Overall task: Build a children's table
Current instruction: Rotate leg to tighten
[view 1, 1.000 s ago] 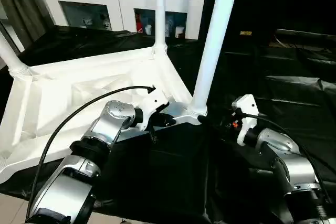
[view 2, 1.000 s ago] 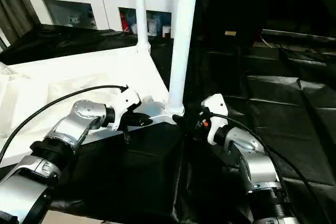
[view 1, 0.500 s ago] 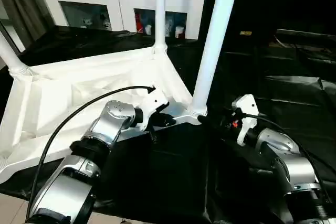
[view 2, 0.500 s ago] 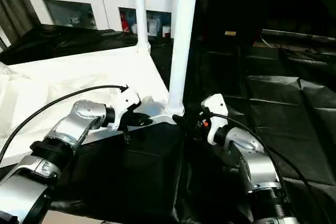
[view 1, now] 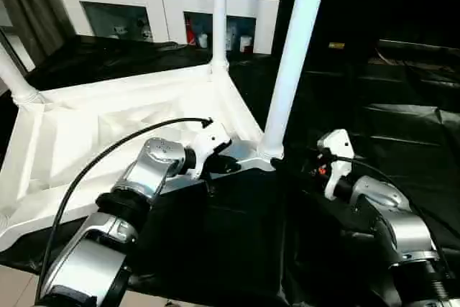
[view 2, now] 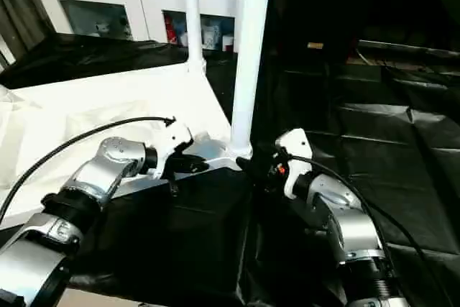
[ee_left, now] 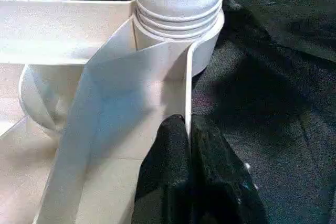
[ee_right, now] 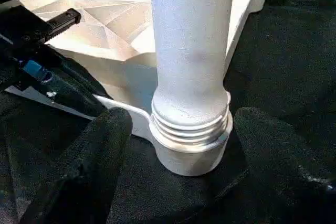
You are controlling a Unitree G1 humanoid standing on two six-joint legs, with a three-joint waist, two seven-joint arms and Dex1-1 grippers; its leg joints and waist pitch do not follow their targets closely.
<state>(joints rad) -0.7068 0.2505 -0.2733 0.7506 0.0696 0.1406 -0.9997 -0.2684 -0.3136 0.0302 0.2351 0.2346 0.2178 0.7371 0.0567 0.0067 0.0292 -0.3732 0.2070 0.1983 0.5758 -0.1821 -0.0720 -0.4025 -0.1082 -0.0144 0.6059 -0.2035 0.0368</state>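
Observation:
The children's table lies upside down on black cloth, its ribbed white underside facing up. Three white legs stand in its corner sockets: a near one, a far one and one at the left. My left gripper is shut on the top's thin rim, just beside the near leg's socket. My right gripper is open. Its black fingers stand on either side of that leg's threaded base, apart from it.
A white cabinet with glass doors stands behind the table. Crinkled black cloth covers the surface to the right. A dark curtain hangs at the far left. My left arm's black cable arcs over the top.

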